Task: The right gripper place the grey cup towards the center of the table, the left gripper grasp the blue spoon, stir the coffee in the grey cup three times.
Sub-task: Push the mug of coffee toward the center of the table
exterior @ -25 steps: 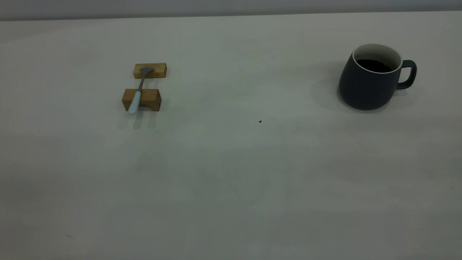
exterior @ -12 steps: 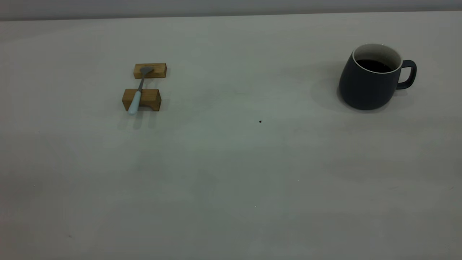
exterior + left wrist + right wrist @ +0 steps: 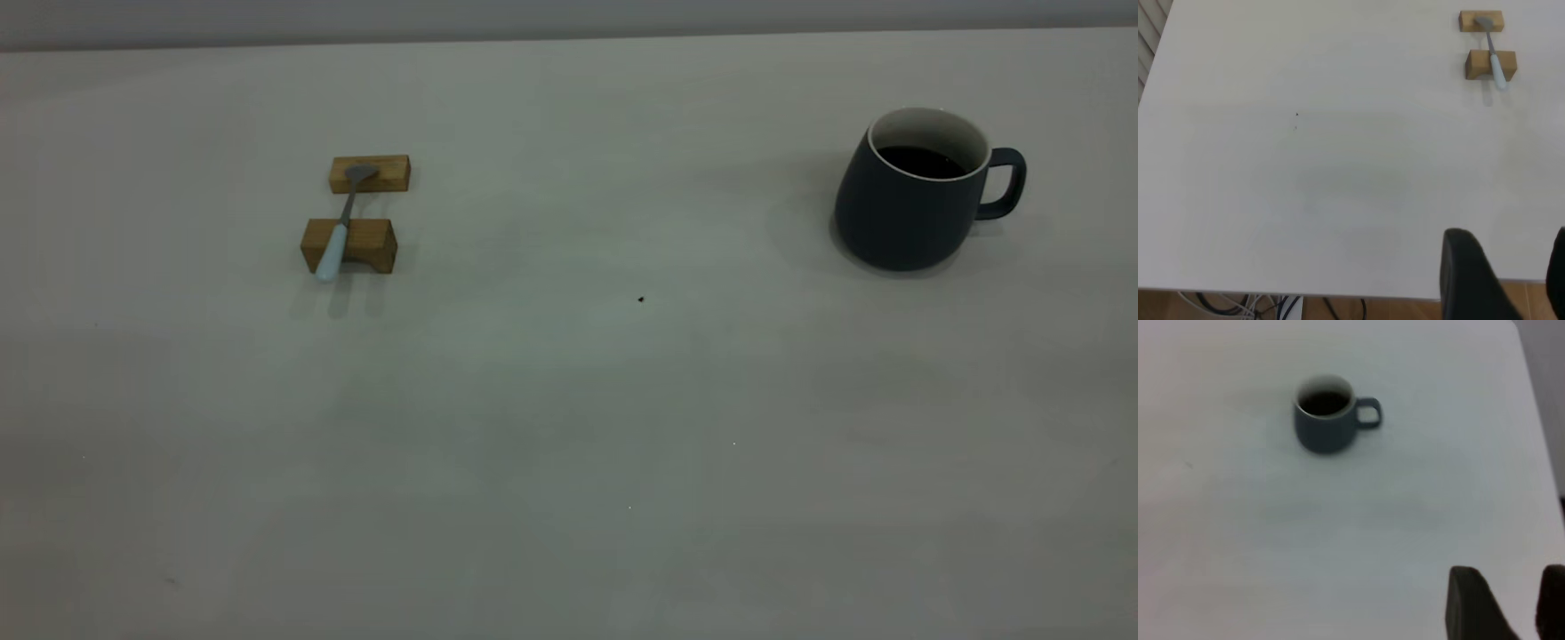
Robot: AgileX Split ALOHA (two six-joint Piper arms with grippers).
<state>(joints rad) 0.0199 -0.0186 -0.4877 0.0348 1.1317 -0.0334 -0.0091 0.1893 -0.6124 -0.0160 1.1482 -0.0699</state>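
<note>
The grey cup (image 3: 902,218) stands upright at the far right of the table (image 3: 569,427), handle pointing right, with dark coffee (image 3: 920,162) inside. The blue spoon (image 3: 336,240) lies across two wooden blocks at the left, bowl on the far block. Neither arm shows in the exterior view. In the left wrist view my left gripper (image 3: 1511,267) hangs open and empty over the table's edge, well away from the blue spoon (image 3: 1495,63). In the right wrist view my right gripper (image 3: 1511,597) is open and empty, far from the grey cup (image 3: 1325,430).
The two brown wooden blocks (image 3: 370,173) (image 3: 364,240) hold the spoon off the surface. A tiny dark speck (image 3: 640,300) lies near the middle. Cables and wooden floor show past the table edge (image 3: 1271,293) in the left wrist view.
Cup, spoon and blocks have not moved. Only faint shadows on the table's near right have shifted.
</note>
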